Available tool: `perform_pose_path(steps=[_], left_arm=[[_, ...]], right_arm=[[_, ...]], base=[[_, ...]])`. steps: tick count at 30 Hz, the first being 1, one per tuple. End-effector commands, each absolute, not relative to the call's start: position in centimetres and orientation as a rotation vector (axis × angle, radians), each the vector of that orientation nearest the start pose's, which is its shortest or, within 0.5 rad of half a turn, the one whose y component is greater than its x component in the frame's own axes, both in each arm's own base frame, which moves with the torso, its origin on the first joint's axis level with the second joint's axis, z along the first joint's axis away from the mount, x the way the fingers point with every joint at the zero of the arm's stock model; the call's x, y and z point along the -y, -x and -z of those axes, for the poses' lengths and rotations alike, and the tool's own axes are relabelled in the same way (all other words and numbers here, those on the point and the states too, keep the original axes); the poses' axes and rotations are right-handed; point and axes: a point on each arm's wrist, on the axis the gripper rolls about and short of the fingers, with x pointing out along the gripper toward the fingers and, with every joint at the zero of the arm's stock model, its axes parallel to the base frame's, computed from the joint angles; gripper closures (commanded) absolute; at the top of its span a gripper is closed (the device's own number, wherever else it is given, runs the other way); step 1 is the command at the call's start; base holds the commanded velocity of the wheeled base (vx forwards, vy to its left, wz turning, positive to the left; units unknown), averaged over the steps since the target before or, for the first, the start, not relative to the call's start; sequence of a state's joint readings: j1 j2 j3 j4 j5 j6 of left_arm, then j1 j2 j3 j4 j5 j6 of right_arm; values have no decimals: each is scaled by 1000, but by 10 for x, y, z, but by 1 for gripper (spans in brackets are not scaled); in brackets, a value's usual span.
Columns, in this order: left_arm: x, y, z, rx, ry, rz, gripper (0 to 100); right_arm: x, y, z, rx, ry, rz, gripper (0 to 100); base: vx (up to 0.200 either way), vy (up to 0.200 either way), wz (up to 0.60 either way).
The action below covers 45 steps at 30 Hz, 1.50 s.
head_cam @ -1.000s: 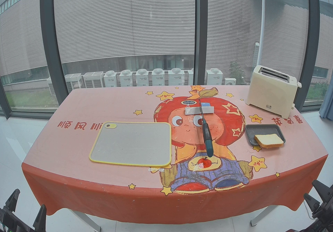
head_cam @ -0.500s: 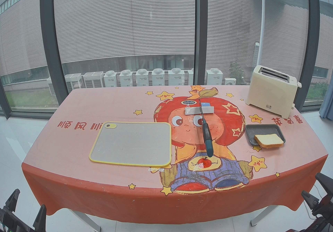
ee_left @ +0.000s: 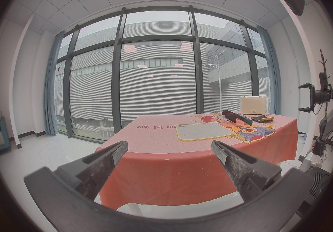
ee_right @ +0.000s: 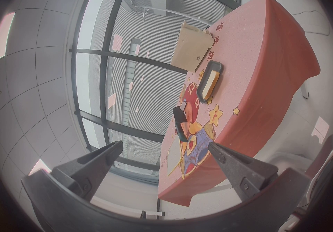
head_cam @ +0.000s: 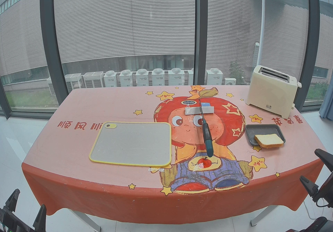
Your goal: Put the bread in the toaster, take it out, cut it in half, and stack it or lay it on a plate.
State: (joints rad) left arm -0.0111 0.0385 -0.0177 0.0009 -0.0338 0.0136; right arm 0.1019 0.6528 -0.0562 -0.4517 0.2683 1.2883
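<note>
Right gripper (head_cam: pixel 317 173), jaws spread wide and holding nothing, poised just off the near edge of the table (head_cam: pixel 97 107), on the robot's side of the toaster (head_cam: pixel 272 91) and well short of it. Seen from the room, its open jaws face toward the toaster's end of the table, which I judge to be a readying for the first pick; left gripper (head_cam: pixel 27 205), likewise parted and empty, hangs low off the near edge, far to the toaster's left, probably kept clear because nothing there needs handling yet; bread (head_cam: pixel 269 140), a single pale slice, lies flat in the dark tray (head_cam: pixel 252 131) directly in front of the toaster, near it but apart, so the carry to the slots should be short; the toaster stands with its slots facing up and its long side toward the robot; knife (head_cam: pixel 207 138) lies well to the toaster's left, blade end across a small grey rest (head_cam: pixel 194 110), blue handle pointing toward the robot, presumably so that jaws can close on the handle; cutting board (head_cam: pixel 133 143) lies flat farther to the toaster's left than the knife, placed beside it for the halving; no step looks done, and toasting comes first.
</note>
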Motion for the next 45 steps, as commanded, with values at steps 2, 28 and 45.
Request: perform_pose_path(steps=[2, 28, 45], left_arm=[[1, 20, -76, -40, -13, 45, 0], [1, 20, -76, -41, -13, 46, 0], [1, 20, -76, -41, -13, 45, 0]], right_arm=[[-10, -70, -127, -422, -1300, -124, 0], [-11, -90, -127, -391, -1362, -149, 0], [-11, -94, -131, -413, -1412, -179, 0]], base=[[0, 0, 0], [0, 0, 0], [0, 0, 0]])
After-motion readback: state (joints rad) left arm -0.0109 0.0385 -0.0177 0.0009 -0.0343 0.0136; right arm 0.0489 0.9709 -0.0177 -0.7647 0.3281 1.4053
